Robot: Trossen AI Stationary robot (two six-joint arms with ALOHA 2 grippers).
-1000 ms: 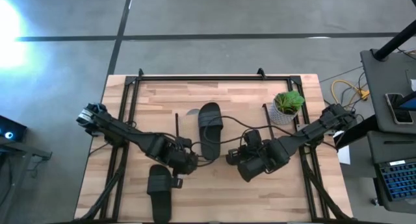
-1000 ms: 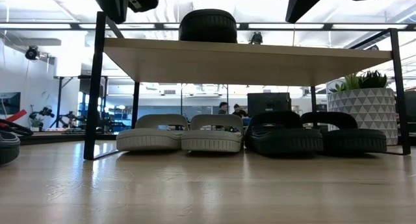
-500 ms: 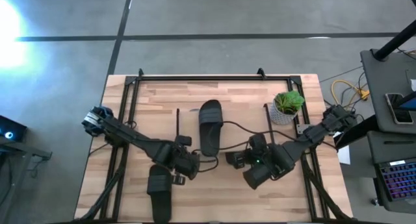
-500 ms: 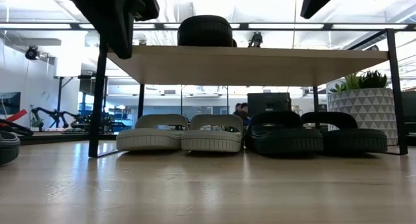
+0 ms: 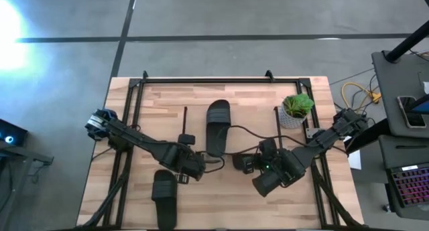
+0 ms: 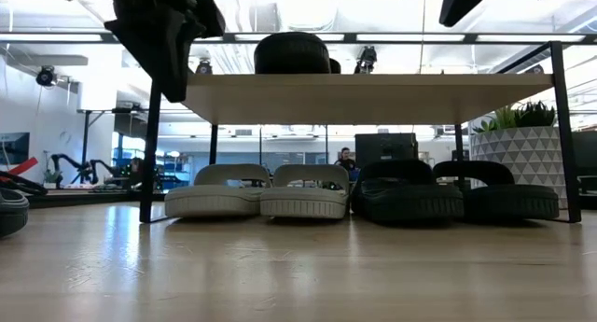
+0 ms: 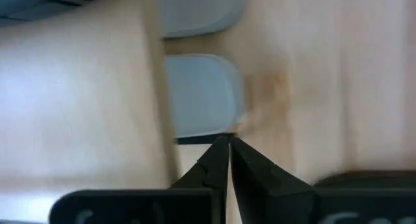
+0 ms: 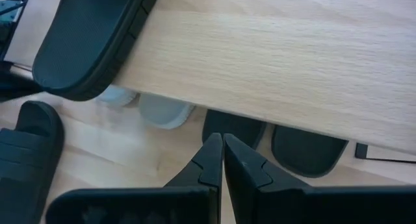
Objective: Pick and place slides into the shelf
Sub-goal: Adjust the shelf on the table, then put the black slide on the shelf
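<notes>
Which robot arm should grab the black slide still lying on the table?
Probably the left. The left gripper hangs just beside the loose black slide, its fingers shut and empty. The right gripper sits farther away, across the table near the shelf.

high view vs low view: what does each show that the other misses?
Only high view: the whole of a black slide lying on the table in front of the left arm.

Only low view: four slides under the shelf, a grey pair and a black pair, side by side.

Both: the left gripper and right gripper, the black slide on the shelf top, and the potted plant at the shelf's right end.
</notes>
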